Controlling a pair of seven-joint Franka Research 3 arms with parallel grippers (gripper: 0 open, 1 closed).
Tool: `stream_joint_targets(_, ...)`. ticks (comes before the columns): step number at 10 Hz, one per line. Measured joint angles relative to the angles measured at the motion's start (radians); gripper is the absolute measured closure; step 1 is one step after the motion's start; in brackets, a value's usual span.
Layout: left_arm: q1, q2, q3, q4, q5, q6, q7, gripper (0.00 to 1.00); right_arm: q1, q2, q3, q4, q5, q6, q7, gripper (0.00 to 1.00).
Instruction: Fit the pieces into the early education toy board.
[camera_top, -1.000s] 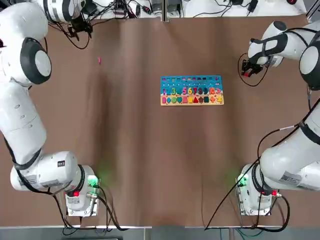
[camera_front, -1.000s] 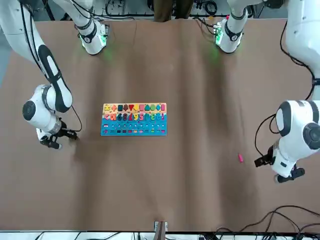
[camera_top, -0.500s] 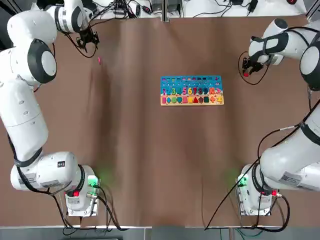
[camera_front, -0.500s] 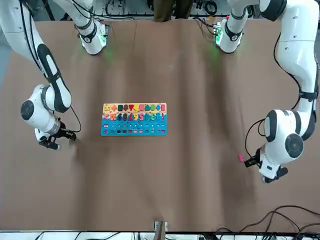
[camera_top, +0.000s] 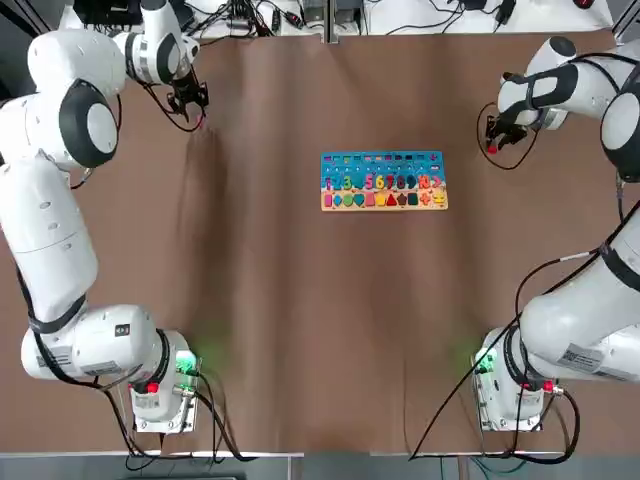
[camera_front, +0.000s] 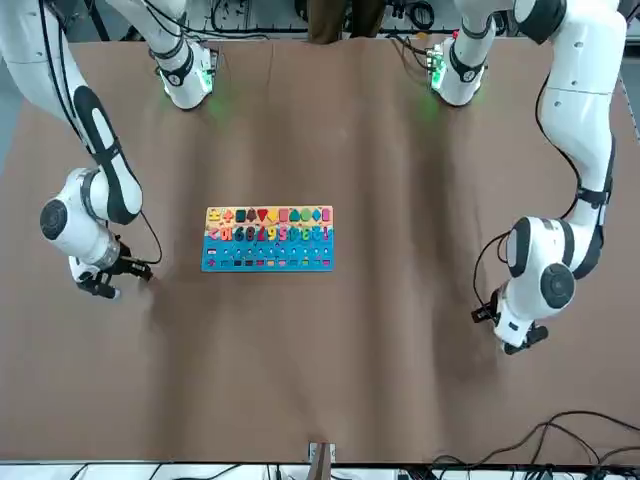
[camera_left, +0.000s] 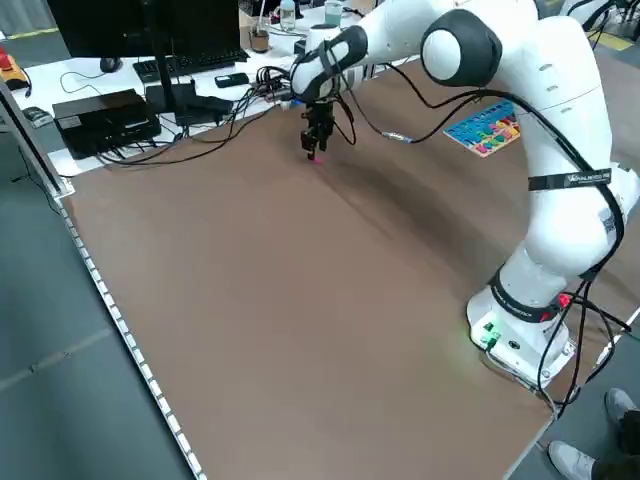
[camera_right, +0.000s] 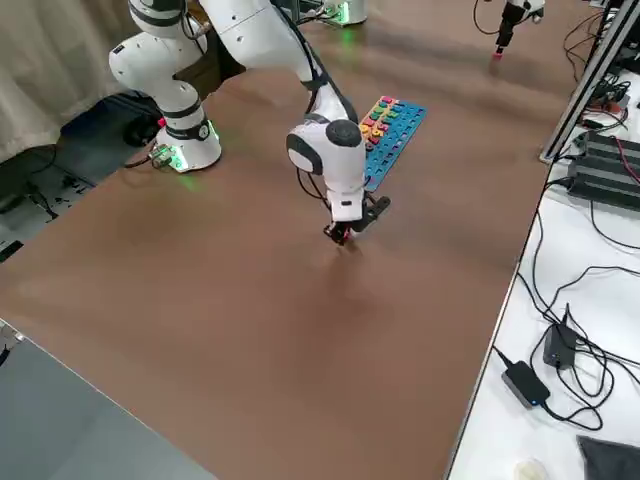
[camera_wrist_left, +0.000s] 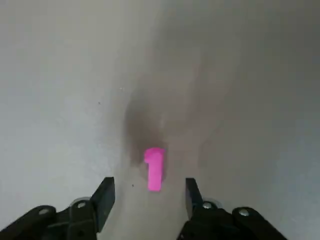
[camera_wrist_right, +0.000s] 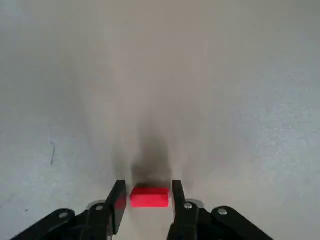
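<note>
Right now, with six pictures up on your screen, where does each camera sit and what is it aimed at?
Top: overhead, looking down at the toy board; both arms, bases nearest.
Front: across the table, facing both arms.
Left side: raised, beside the left arm; left pincer over the pink piece.
Right side: raised, beside the right arm; right pincer.
Left wrist: on that arm, two fingers astride the pink piece.
Right wrist: its fingers flank the red piece.
Top and front share the board.

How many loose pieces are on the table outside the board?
2. A pink piece between the left gripper's fingers; a red piece between the right gripper's fingers. Others may be hidden.
</note>
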Motion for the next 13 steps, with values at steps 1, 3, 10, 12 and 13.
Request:
stream_joint_targets(1,-0.001,0.000,0.000,-0.002,0.000,0.008,0.000,0.35,0.000,0.000,0.000,-0.002,0.000,0.000,0.001,0.55)
stream_joint_targets(3,-0.001,0.002,0.000,-0.012,0.000,0.022,0.000,0.39,-0.001,0.000,-0.001,-0.007,0.000,-0.002,0.006,0.55)
stream_joint_targets(10,-0.001,0.011,0.000,-0.024,0.000,0.028,0.000,0.55,0.000,0.001,0.000,-0.009,0.000,-0.040,0.041,0.55)
stream_joint_targets(12,-0.001,0.018,0.000,-0.024,0.000,0.042,0.000,0.57,0.000,0.000,0.000,-0.009,0.000,-0.040,0.045,0.55)
stream_joint_targets(13,-0.001,0.023,0.001,-0.024,0.000,0.053,0.000,0.57,0.000,0.000,0.001,-0.008,0.000,-0.040,0.046,0.55)
